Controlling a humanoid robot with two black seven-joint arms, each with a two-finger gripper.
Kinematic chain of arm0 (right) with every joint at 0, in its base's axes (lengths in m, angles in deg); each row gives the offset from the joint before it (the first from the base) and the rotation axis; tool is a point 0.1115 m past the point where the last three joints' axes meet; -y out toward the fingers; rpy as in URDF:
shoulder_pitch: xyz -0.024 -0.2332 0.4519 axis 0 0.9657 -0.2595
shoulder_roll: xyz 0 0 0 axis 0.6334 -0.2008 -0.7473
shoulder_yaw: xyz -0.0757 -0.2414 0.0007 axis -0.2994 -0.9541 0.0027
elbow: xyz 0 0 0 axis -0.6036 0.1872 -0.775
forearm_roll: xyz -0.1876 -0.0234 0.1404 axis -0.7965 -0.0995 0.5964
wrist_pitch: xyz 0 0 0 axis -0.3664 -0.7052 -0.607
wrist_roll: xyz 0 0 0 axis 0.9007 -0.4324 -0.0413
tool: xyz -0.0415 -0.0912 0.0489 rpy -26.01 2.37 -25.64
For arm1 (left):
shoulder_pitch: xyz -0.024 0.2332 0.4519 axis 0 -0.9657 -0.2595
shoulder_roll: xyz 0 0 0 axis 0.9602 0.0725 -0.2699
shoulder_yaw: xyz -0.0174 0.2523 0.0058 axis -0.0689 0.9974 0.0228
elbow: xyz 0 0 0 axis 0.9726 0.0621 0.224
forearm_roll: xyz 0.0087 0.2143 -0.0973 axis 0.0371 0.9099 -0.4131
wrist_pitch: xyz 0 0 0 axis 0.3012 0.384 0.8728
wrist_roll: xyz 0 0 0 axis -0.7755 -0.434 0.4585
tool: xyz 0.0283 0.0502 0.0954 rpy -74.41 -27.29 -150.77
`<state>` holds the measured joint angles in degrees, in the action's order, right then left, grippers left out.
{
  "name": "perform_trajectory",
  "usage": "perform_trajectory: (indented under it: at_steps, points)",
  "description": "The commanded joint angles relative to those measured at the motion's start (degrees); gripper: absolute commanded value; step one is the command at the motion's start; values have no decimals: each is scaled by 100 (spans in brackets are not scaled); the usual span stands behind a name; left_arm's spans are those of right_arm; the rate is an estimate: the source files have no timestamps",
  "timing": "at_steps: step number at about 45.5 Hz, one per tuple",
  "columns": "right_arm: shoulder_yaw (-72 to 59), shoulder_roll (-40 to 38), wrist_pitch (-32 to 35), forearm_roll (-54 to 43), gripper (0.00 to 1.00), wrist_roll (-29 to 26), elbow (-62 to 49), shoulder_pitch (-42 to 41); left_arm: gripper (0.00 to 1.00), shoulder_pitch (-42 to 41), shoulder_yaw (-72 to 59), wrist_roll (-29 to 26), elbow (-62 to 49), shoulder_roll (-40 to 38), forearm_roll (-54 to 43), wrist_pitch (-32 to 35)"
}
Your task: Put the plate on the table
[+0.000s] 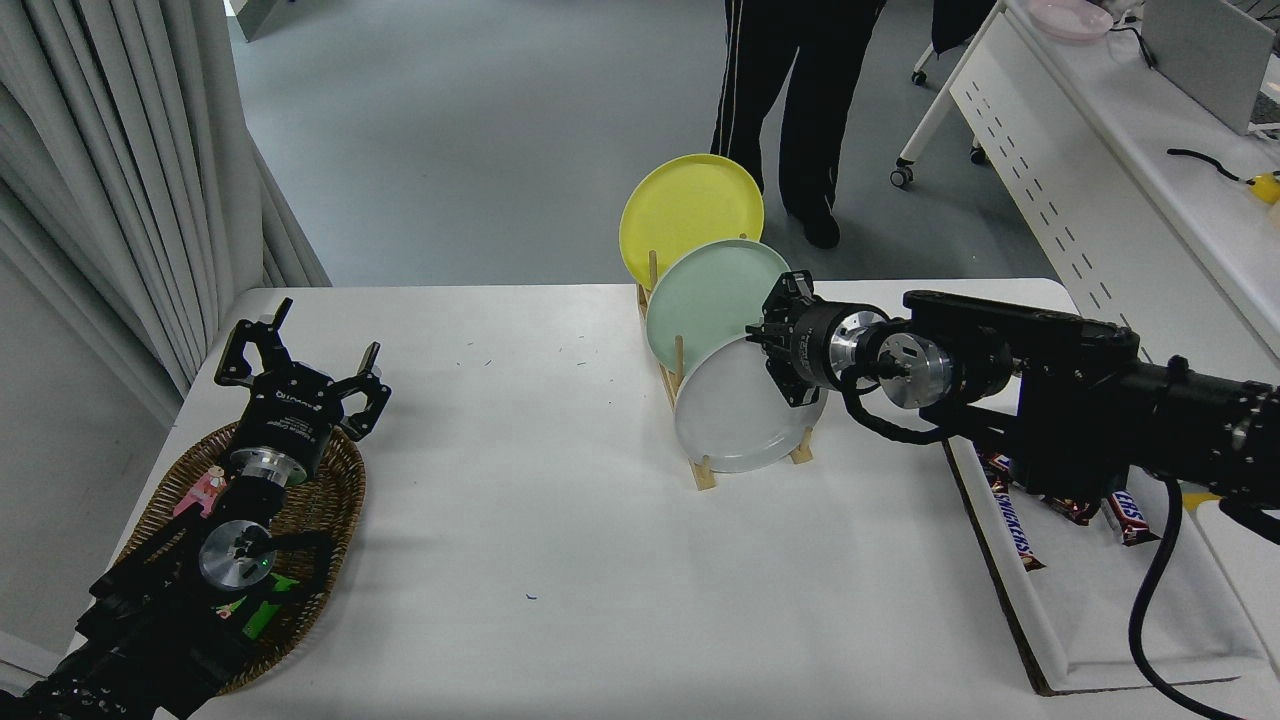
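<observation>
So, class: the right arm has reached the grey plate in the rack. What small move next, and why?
Probably lift the grey plate up and out of the wooden rack. The right tool sits at its upper right rim, and it stands upright in the front slot.

Right gripper (778,352) meets the grey plate's (735,415) upper right rim in the wooden rack (700,472).

right tool (778,345) tips hidden, person (790,100) cropped

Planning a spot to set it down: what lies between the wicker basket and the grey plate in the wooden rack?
In the head view, only bare white table lies between the wicker basket and the light grey plate.
</observation>
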<state>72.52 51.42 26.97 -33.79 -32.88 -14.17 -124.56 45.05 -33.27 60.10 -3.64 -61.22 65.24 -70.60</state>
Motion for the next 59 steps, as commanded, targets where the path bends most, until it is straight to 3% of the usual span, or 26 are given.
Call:
perform_trajectory:
  at_steps: [1, 19, 32, 49, 59]
  points:
    - [5, -18, 7, -30, 0, -117, 26, -50, 100, 0, 0, 0, 1, 0, 1, 0]
    - [400, -509, -20, 110, 0, -679, 385, -630, 100, 0, 0, 0, 1, 0, 1, 0]
    - [989, -923, -213, 1138, 0, -838, 1088, -770, 100, 0, 0, 0, 1, 0, 1, 0]
    - [1797, -967, -1522, 2360, 0, -855, 1608, -815, 100, 0, 0, 0, 1, 0, 1, 0]
    - [2509, -695, -2410, 2817, 0, -855, 1555, -157, 100, 0, 0, 0, -8, 0, 1, 0]
